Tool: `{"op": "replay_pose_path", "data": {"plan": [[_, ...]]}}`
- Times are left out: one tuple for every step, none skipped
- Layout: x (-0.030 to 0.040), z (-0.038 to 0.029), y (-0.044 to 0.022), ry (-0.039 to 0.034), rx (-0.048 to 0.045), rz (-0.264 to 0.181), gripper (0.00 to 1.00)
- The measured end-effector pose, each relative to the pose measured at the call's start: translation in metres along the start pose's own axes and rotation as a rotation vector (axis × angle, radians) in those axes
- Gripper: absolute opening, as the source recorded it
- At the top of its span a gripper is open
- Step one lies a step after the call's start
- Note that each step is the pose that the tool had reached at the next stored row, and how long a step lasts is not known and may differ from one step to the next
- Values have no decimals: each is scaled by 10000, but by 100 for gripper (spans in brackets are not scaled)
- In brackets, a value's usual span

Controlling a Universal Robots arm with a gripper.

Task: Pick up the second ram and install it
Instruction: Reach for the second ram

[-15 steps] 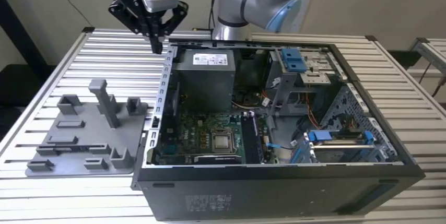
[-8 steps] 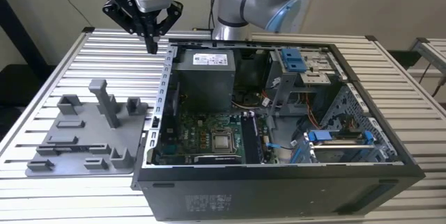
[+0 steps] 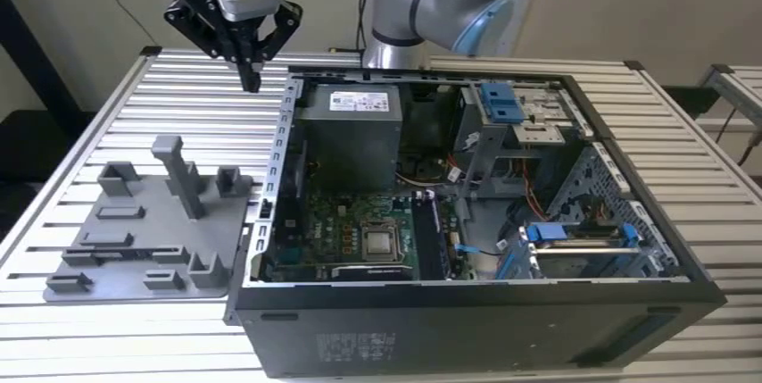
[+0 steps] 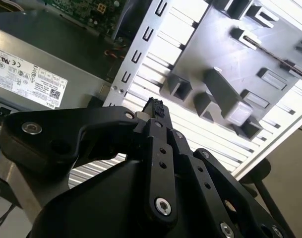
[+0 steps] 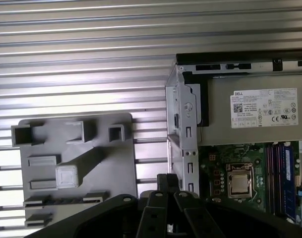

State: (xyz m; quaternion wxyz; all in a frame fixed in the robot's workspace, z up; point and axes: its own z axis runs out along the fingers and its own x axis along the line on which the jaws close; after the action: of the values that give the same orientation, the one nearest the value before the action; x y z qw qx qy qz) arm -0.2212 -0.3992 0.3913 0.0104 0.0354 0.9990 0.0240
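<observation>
Step in hand: approach for the pick-up; judged early in the task, with nothing yet grasped.

Gripper [image 3: 252, 78]: it hangs above the table [image 3: 120, 97] toward the far edge, just beside the far corner of the computer case [image 3: 476, 329] on the exterior view's left. The fingers are clenched tip to tip with nothing between them, as seen in both wrist views [image 4: 154, 106].

Memory stick [image 5: 61, 200]: a thin dark strip stands on edge in the long slot of the grey tray [image 3: 143, 231]. I judge this to be the second stick, though its chips cannot be made out. The tray lies flat by the table's near edge, on the exterior view's left, touching or just beside the case wall.

Relation: the stick is well apart from the gripper, lower and nearer the table's near edge.

Requirement, as a judgement: the pick-up calls for parted fingers squared to the stick's thin faces, clear of the tray's upright posts.
</observation>
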Motion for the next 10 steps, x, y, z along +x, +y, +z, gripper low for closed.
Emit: {"op": "replay_pose_path", "data": {"plan": [[12,0,-1,0,0,0,11],[26,0,-2,0,0,0,11],[37,0,-3,0,-1,0,11],[49,0,-4,0,0,0,11],[63,0,-5,0,0,0,11],[75,0,-6,0,0,0,11],[87,0,-7,0,0,0,11],[100,0,-8,0,0,0,11],[113,0,-9,0,0,0,11],[126,0,-10,0,0,0,11]]}}
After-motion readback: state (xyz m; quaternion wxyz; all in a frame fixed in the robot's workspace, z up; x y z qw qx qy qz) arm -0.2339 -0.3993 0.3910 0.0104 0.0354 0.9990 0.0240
